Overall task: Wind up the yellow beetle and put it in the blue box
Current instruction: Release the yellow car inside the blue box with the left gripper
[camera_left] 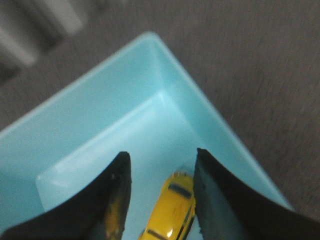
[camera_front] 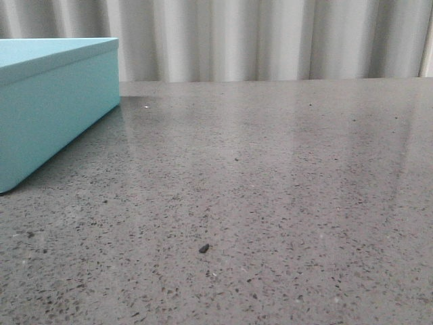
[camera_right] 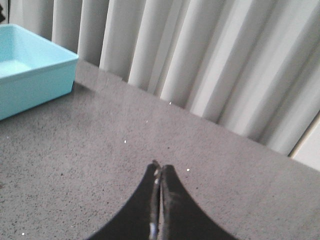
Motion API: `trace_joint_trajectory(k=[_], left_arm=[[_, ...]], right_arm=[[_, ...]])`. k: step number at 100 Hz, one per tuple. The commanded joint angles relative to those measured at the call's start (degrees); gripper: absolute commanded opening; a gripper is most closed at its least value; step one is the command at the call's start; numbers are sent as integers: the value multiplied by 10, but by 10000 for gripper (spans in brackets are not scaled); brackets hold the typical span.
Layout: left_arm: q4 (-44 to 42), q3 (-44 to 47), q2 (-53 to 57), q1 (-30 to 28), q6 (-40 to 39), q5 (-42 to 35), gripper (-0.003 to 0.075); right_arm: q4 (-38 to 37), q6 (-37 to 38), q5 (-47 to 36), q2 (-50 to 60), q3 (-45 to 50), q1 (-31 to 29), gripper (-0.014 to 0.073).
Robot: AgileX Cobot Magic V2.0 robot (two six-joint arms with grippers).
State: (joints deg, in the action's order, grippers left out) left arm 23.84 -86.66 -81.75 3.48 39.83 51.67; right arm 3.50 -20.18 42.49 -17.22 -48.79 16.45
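Observation:
The blue box [camera_front: 54,108] stands at the left of the table. It is open in the left wrist view [camera_left: 100,110] and the right wrist view [camera_right: 35,80]. The yellow beetle [camera_left: 175,207] lies on the box floor, seen from above between my left gripper's fingers, close beside one of them. My left gripper [camera_left: 162,152] is open over the inside of the box, its jaws wider apart than the car. My right gripper [camera_right: 160,165] is shut and empty above bare table, well away from the box. Neither gripper shows in the front view.
The grey speckled table [camera_front: 270,189] stretches to the right of the box. A small dark speck [camera_front: 203,248] lies near the front. Pleated grey curtains [camera_front: 270,34] hang behind the table's far edge.

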Motion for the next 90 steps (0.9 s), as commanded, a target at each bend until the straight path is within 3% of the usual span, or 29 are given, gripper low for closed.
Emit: trace_joint_trajectory(k=[1, 14, 31, 69, 79, 90], left_arm=[[66, 3, 78, -3, -8, -58, 241], [96, 76, 192, -3, -15, -98, 241], [96, 242, 348, 11, -18, -143, 239], [94, 566, 672, 32, -15, -284, 236], [94, 613, 720, 32, -15, -315, 174], [100, 639, 744, 32, -15, -319, 31]], right_arm=[[-11, -4, -50, 40, 1, 1, -52], [-35, -4, -47, 115, 36, 1, -52], [-35, -4, -38, 186, 75, 1, -52], [-35, -4, -57, 187, 80, 3, -52], [-35, -4, -57, 187, 80, 3, -52], [-35, -4, -57, 187, 80, 3, -52]])
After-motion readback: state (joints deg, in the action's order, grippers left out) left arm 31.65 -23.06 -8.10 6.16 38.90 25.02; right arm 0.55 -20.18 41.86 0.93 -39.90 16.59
